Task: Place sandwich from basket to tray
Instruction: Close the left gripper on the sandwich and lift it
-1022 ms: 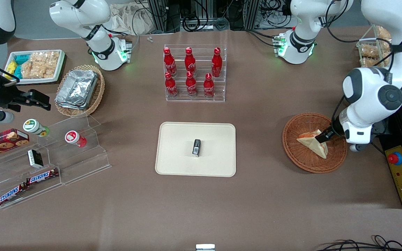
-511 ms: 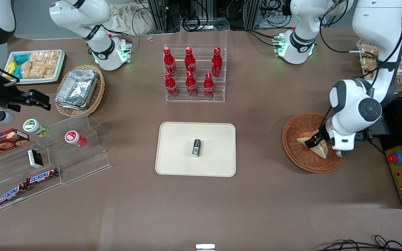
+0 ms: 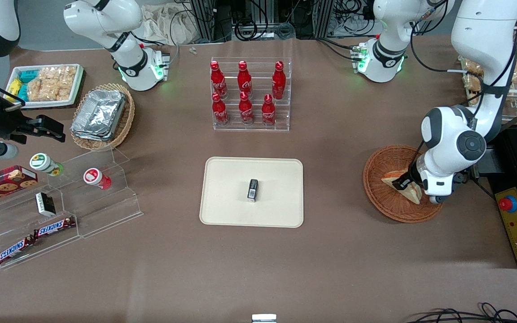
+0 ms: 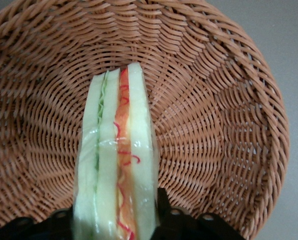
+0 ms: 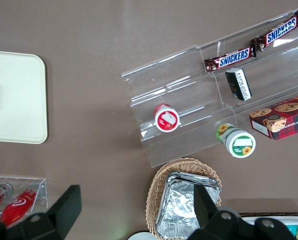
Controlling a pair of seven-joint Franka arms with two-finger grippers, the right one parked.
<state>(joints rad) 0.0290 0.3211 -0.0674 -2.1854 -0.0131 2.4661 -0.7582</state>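
The sandwich (image 3: 394, 180) lies in the round reddish-brown basket (image 3: 377, 193) toward the working arm's end of the table. In the left wrist view the sandwich (image 4: 119, 150) shows edge-on, pale bread with red-orange and green filling, over the woven basket (image 4: 213, 125). My gripper (image 3: 405, 183) is down inside the basket, and its black fingers (image 4: 162, 205) press against both flat sides of the sandwich, so the gripper (image 4: 114, 212) is shut on it. The cream tray (image 3: 231, 179) lies mid-table, apart from the basket.
A small black packet (image 3: 252, 189) lies on the tray. A clear rack of red bottles (image 3: 249, 94) stands farther from the front camera than the tray. A control box with a red button (image 3: 516, 224) sits beside the basket at the table's end.
The left arm has swung over the basket toward the tray's side and lowered. Its gripper now straddles and grips the sandwich, which sits slightly shifted in the basket.
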